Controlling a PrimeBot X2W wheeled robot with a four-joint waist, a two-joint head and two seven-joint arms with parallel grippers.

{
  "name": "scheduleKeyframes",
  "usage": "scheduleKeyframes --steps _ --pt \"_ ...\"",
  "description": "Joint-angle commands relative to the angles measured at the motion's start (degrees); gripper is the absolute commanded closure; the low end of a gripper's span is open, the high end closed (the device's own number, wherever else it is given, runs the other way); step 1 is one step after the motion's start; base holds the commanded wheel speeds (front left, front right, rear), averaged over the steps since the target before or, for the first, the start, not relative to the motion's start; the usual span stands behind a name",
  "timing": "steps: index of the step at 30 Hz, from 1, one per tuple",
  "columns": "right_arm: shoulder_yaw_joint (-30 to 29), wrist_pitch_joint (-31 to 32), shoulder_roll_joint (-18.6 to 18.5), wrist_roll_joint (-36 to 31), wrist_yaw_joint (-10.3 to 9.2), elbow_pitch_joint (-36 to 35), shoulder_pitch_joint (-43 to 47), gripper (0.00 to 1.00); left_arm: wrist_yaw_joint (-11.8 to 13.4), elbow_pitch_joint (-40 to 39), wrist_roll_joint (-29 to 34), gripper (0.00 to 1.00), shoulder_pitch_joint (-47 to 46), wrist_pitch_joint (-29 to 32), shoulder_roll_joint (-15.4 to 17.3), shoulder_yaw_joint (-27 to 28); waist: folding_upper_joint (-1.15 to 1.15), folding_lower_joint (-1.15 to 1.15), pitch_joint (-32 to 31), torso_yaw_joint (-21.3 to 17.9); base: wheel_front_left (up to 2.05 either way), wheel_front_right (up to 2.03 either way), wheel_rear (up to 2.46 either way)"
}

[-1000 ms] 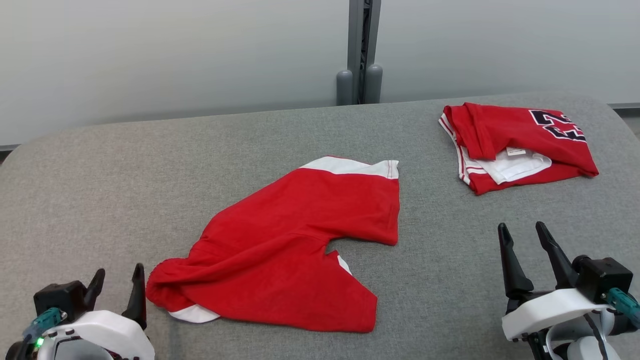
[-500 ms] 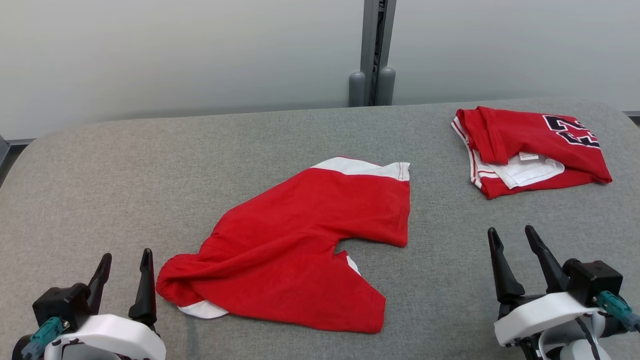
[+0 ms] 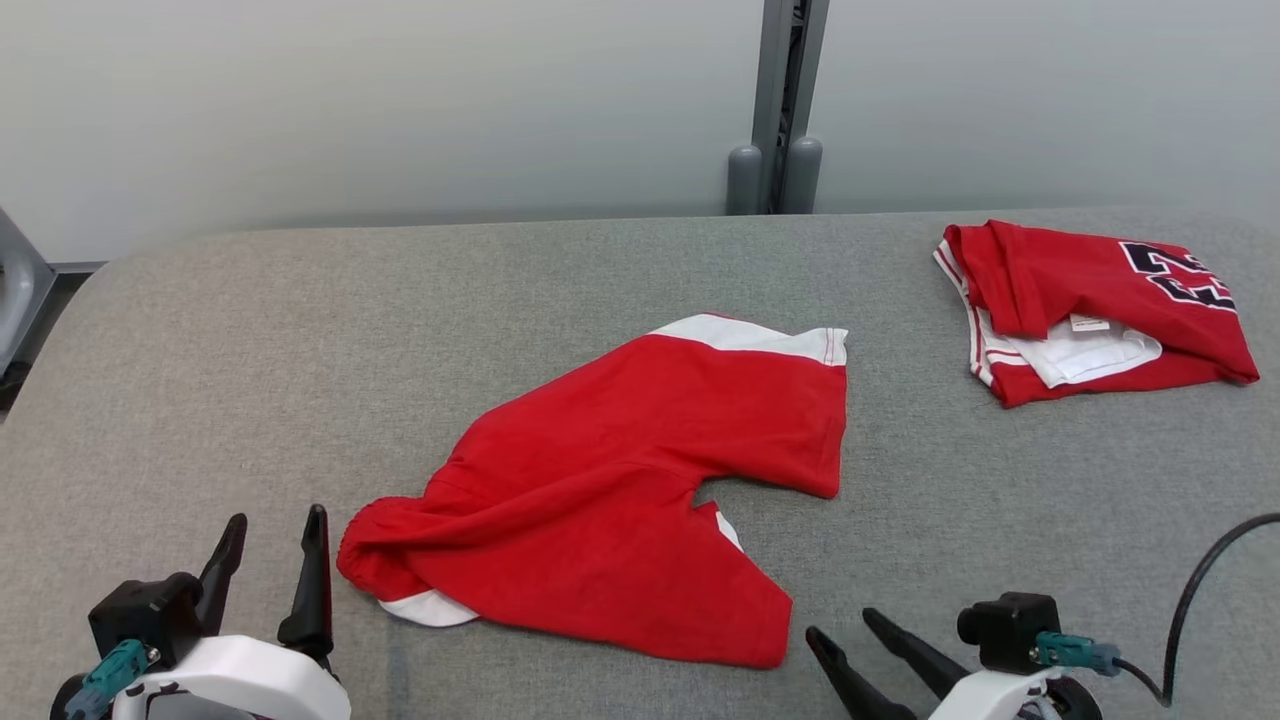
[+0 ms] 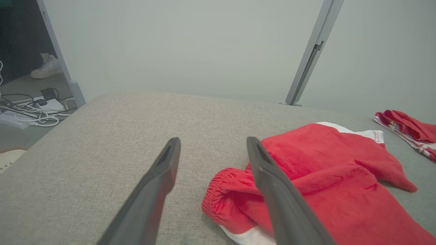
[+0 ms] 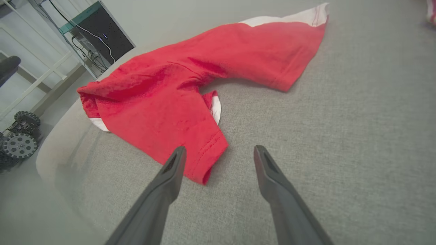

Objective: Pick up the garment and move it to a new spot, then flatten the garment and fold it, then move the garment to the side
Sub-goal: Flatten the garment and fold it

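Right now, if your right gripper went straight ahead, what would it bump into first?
Probably the near hem corner of the red garment, just beyond the open jaws of the right gripper, though it might graze the grey table first.

Grey fabric-covered worktop (image 3: 250, 330) carries rumpled red shorts (image 3: 620, 480) at its middle and a folded red jersey (image 3: 1090, 290) at its far right.

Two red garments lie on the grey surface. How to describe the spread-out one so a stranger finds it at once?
Start at the grey surface; near its middle lies a red garment, spread open. Unlike the folded red jersey at the far right, it bears no dark lettering, only white bands.
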Motion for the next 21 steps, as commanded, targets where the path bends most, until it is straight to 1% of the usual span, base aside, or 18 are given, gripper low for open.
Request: scheduleKeyframes --steps 1,4,8,11,16,17,18,19,21 --pt "0.25 0.57 -0.69 0.95 0.00 -0.22 0.19 0.00 -0.34 0.16 -0.13 0.00 -0.62 -0.28 0.08 0.13 0.00 0.00 0.14 0.23 0.00 0.00 0.00" --pt "2.79 3.05 -2.33 4.79 0.01 -0.94 0.22 0.00 -0.48 0.60 -0.35 0.00 -0.89 -0.38 -0.04 0.03 0.00 0.00 0.47 0.81 0.00 0.00 0.00" --pt "4.93 3.97 -3.07 7.72 0.01 -0.26 -0.94 0.00 -0.90 1.07 -0.57 0.00 -1.53 -0.51 -0.37 -0.25 0.00 0.00 1.00 1.72 0.00 0.00 0.00" --pt "6.61 4.08 -2.95 8.85 0.01 1.39 -2.02 0.00 -1.18 1.52 -0.76 0.00 -1.87 -0.50 -0.58 -0.43 0.00 0.00 1.51 2.60 0.00 0.00 0.00" --pt "8.18 2.46 -2.58 9.43 0.01 4.63 -4.07 0.00 -1.47 2.30 -0.82 0.00 -2.74 -0.61 -0.78 -0.63 0.00 0.00 2.00 4.13 0.00 0.00 0.00" --pt "8.42 2.34 -2.66 9.45 0.01 5.26 -4.34 0.22 -1.51 2.47 -0.89 0.00 -2.71 -0.58 -0.79 -0.68 0.00 0.00 2.03 4.33 0.00 0.00 0.00" --pt "8.46 2.09 -2.72 9.57 0.01 5.74 -4.66 0.50 -1.54 2.62 -0.94 0.00 -2.63 -0.62 -0.77 -0.72 0.00 0.00 2.02 4.51 0.00 0.00 0.00" --pt "8.63 1.88 -2.71 9.72 0.01 6.25 -5.02 0.60 -1.58 2.72 -0.99 0.00 -2.60 -0.67 -0.75 -0.73 0.00 0.00 2.03 4.66 0.00 0.00 0.00" --pt "9.12 1.41 -2.77 10.05 0.01 6.95 -5.56 1.00 -1.71 2.91 -1.07 0.00 -2.66 -0.65 -0.73 -0.83 0.00 0.00 2.08 4.97 0.00 0.00 0.00"
